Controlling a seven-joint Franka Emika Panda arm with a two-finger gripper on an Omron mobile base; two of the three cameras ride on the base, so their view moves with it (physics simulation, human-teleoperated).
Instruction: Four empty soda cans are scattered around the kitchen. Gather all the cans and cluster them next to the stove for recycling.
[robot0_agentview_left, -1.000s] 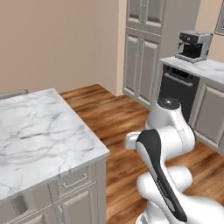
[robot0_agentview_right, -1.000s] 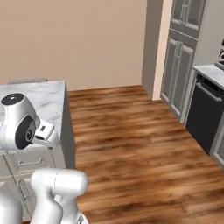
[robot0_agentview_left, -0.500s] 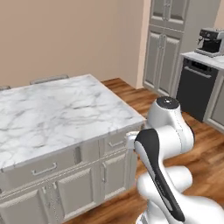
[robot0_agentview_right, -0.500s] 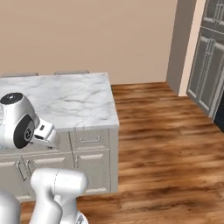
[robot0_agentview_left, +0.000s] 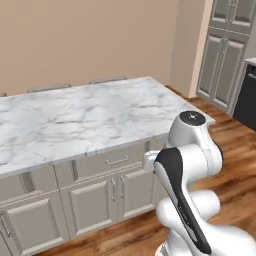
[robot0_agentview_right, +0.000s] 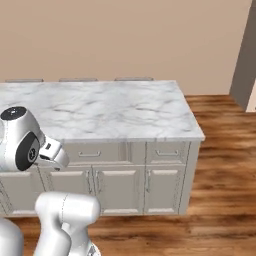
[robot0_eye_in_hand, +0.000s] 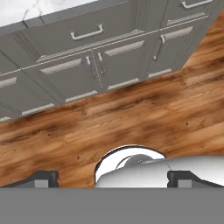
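Across the middle of the left base view, a marble-topped island (robot0_agentview_left: 85, 120) over grey cabinet doors (robot0_agentview_left: 92, 202), with the white arm (robot0_agentview_left: 187, 165) at lower right. At upper right, tall grey cupboards (robot0_agentview_left: 225, 50) on wood floor (robot0_agentview_left: 235, 145). In the lower part of the hand view, gripper (robot0_eye_in_hand: 113, 178) spread wide, dark fingertips (robot0_eye_in_hand: 43, 178) near both bottom corners, nothing between them, wood planks and island drawers (robot0_eye_in_hand: 87, 33) above. No sure place to give for soda cans or stove.
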